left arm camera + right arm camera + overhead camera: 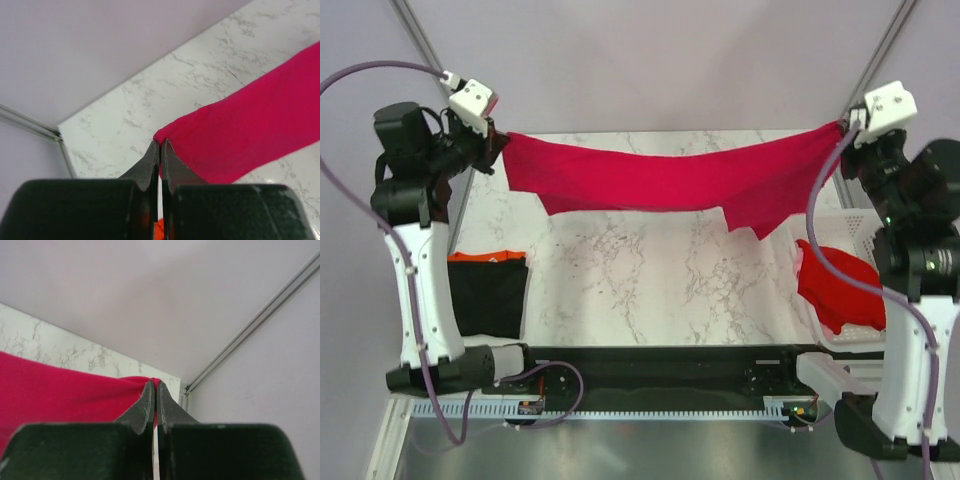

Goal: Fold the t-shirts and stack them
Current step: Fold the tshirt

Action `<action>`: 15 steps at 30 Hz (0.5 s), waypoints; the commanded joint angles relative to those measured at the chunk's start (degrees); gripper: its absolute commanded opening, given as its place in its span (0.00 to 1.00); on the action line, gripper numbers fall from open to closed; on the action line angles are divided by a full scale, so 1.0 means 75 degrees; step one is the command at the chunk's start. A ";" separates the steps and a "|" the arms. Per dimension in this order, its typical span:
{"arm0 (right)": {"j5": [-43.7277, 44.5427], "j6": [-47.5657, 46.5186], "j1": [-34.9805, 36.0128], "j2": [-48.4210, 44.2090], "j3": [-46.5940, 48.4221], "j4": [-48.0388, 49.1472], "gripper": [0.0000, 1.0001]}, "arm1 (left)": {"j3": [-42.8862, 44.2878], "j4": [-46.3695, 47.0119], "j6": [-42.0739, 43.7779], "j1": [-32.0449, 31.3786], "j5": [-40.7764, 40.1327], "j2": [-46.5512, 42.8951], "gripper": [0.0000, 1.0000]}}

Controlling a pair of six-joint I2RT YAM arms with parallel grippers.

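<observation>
A crimson-pink t-shirt hangs stretched in the air across the back of the marble table, sagging in the middle. My left gripper is shut on its left end, and my right gripper is shut on its right end. In both wrist views the cloth bunches right at the closed fingertips. A black t-shirt lies folded at the left edge with an orange t-shirt showing under its far side. A red t-shirt lies crumpled in the basket at the right.
The white lattice basket stands at the table's right edge beside the right arm. Bare marble table lies beneath the hanging shirt. A metal frame post runs up the back right corner.
</observation>
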 commanded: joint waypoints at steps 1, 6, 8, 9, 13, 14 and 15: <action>0.0155 -0.0348 -0.0055 -0.0365 0.0449 -0.0438 0.00 | -0.0061 0.0560 0.0394 0.0131 -0.0343 -0.0676 0.02; 0.0038 -0.0220 -0.0055 -0.0061 -0.0017 -0.0205 0.00 | -0.0378 0.0595 0.0429 0.0143 -0.0180 -0.0338 0.02; -0.0102 -0.0173 -0.0055 0.0243 -0.0345 0.0122 0.00 | -0.0541 0.0607 0.0429 0.0131 -0.0109 0.0117 0.02; -0.0184 -0.0173 -0.0055 0.0372 -0.0718 0.0240 0.00 | -0.0588 0.0607 0.0418 0.0131 0.0065 0.0340 0.02; -0.0617 -0.0091 -0.0055 0.1412 -0.1646 0.0861 0.00 | -0.0811 0.0631 0.0476 0.0096 0.0383 0.1535 0.02; -0.0642 0.0014 -0.0055 0.1659 -0.1787 0.1141 0.00 | -0.0788 0.0631 0.0476 0.0096 0.0348 0.1897 0.02; -0.0665 0.0049 -0.0055 0.1929 -0.1916 0.1294 0.00 | -0.0764 0.0642 0.0488 0.0096 0.0290 0.2528 0.02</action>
